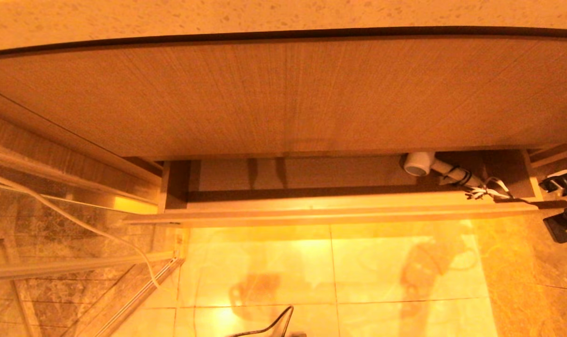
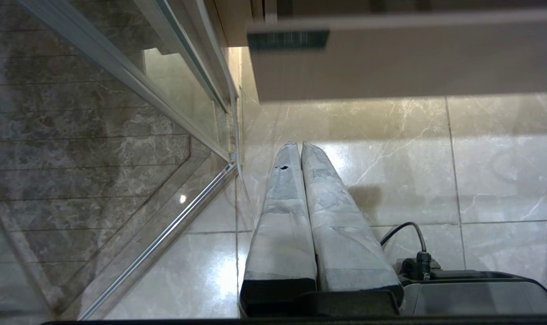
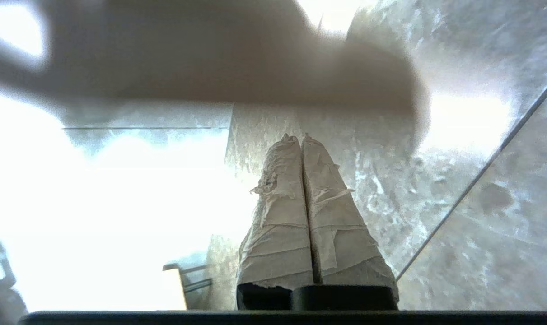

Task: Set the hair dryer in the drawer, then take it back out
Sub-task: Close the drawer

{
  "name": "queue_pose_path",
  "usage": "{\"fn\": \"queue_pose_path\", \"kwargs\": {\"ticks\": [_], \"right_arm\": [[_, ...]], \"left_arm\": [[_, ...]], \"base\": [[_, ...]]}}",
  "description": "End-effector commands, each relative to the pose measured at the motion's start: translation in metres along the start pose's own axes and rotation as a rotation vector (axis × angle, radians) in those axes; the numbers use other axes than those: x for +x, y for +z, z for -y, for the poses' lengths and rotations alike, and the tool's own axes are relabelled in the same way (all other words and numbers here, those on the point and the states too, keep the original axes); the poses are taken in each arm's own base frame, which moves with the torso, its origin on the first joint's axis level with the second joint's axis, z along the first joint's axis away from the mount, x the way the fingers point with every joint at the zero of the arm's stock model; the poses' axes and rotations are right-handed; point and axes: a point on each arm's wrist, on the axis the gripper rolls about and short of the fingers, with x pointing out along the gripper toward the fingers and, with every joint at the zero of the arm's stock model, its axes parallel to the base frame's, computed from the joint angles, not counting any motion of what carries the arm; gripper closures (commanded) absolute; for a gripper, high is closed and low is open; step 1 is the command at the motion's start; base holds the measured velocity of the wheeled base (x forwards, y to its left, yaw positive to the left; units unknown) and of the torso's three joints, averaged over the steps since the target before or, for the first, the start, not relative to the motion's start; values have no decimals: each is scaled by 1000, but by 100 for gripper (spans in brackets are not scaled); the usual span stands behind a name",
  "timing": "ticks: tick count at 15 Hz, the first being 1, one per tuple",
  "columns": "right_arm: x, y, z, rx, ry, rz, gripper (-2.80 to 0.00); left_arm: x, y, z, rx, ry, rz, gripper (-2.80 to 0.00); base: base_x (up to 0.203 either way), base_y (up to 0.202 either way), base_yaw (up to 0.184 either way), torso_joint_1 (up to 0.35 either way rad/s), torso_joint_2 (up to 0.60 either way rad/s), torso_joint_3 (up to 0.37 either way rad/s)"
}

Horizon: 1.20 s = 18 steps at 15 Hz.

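Note:
The drawer (image 1: 339, 210) stands pulled out below the vanity, its narrow front towards me. The white hair dryer (image 1: 421, 164) lies inside at the drawer's right end, with its handle and bundled cord (image 1: 487, 189) trailing right. My right arm (image 1: 564, 206) shows at the right edge, just outside the drawer's right end and apart from the dryer. The right gripper (image 3: 300, 137) is shut with nothing between its taped fingers, over the floor. My left gripper (image 2: 299, 144) is shut and empty too, low over the floor tiles in front of the drawer (image 2: 404, 58).
A tall wood-grain panel (image 1: 283, 93) and a speckled stone counter (image 1: 264, 14) rise above the drawer. A glass shower partition with a metal frame (image 1: 54, 224) and a white cable (image 1: 77, 220) stand on the left. Glossy marble floor (image 1: 335, 271) lies below.

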Motion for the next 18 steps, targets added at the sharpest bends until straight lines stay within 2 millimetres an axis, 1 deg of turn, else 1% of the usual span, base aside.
{"fn": "queue_pose_path", "kwargs": {"ticks": [1,3,4,5,10,12,14,15,17,18], "right_arm": [[-14,9,6,-16,-11,44,0],[-30,10,13,-112,5,83,0],[-37,4,18,-168,45,87,0],[-42,-1,17,-195,94,84,0],[-60,-4,23,-195,82,87,0],[-70,0,26,-201,54,108,0],[-89,3,25,-207,37,130,0],[-101,5,24,-216,31,142,0],[-131,8,18,-268,46,166,0],[-148,8,11,-298,73,182,0]], "left_arm": [[0,0,0,0,0,0,0],[0,0,0,0,0,0,0],[0,0,0,0,0,0,0],[0,0,0,0,0,0,0],[0,0,0,0,0,0,0],[0,0,0,0,0,0,0],[0,0,0,0,0,0,0],[0,0,0,0,0,0,0],[0,0,0,0,0,0,0],[0,0,0,0,0,0,0]], "base": [[0,0,0,0,0,0],[0,0,0,0,0,0],[0,0,0,0,0,0],[0,0,0,0,0,0],[0,0,0,0,0,0],[0,0,0,0,0,0],[0,0,0,0,0,0],[0,0,0,0,0,0],[0,0,0,0,0,0],[0,0,0,0,0,0]]}}
